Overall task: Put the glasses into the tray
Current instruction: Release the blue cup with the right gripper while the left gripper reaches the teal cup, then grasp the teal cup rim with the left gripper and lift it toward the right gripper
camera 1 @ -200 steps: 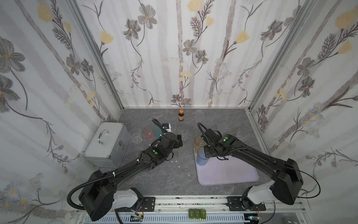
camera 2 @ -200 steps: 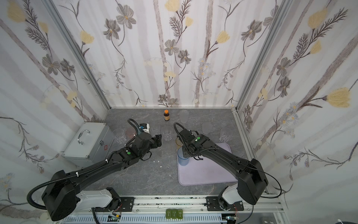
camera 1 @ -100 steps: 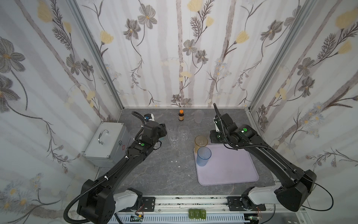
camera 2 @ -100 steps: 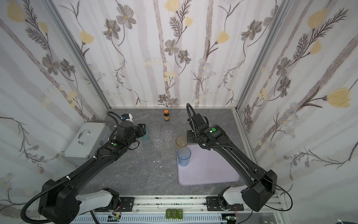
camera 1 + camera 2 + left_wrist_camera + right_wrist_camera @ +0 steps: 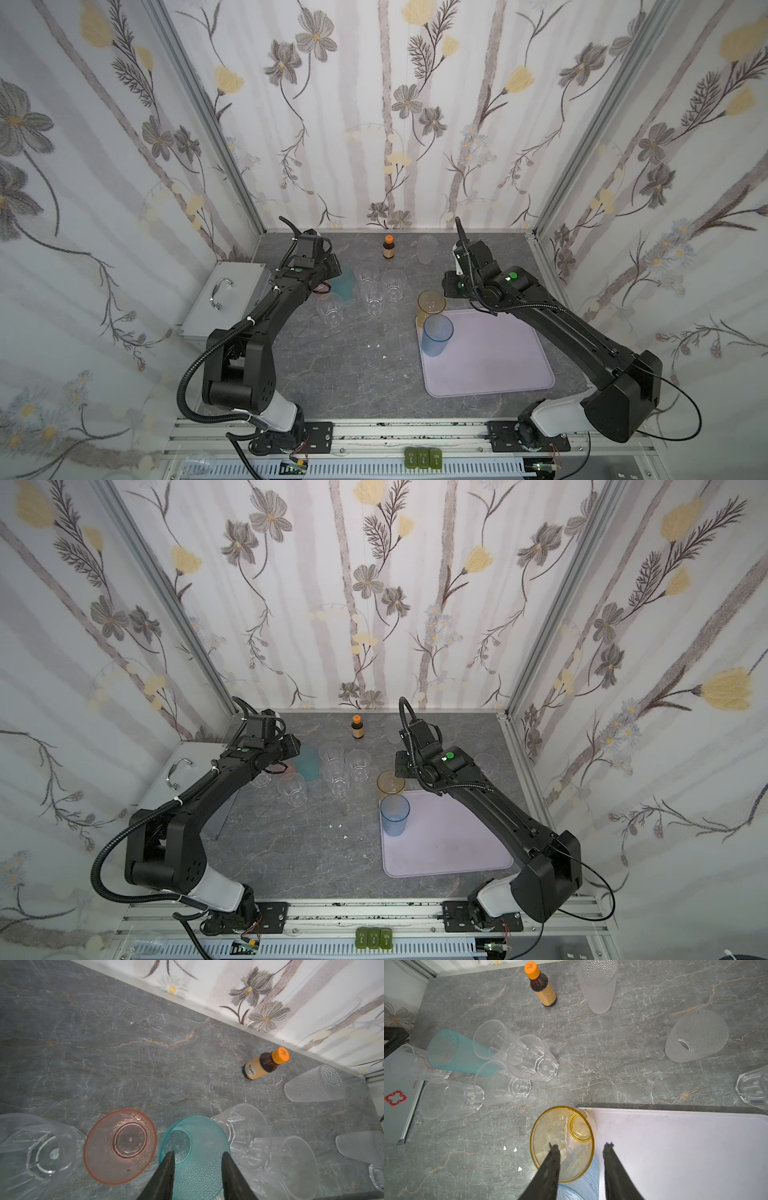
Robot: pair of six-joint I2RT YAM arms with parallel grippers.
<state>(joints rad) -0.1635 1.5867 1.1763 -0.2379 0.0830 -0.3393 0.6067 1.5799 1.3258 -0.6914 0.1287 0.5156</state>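
The pale lilac tray [image 5: 498,357] [image 5: 457,845] [image 5: 675,1147] lies front right. An amber glass [image 5: 431,305] [image 5: 564,1132] stands at its far left corner, with a blue glass [image 5: 436,336] [image 5: 593,1178] close in front of it. My right gripper [image 5: 581,1147] [image 5: 446,286] hangs open just above the amber glass and holds nothing. At the back left my left gripper [image 5: 198,1154] [image 5: 336,276] is over the upright teal glass [image 5: 197,1167] [image 5: 345,284], jaws apart. A pink glass [image 5: 120,1147] and clear faceted glasses [image 5: 372,297] [image 5: 243,1126] stand beside it.
A brown bottle with an orange cap [image 5: 388,247] [image 5: 543,987] stands near the back wall beside a frosted glass [image 5: 427,249] [image 5: 598,985]. Another frosted glass [image 5: 697,1036] stands behind the tray. The silver case [image 5: 224,299] sits against the left wall.
My right gripper has let go of the blue glass at the tray's corner and drawn back. My left arm has swung back left to the teal glass, and its jaws have narrowed.
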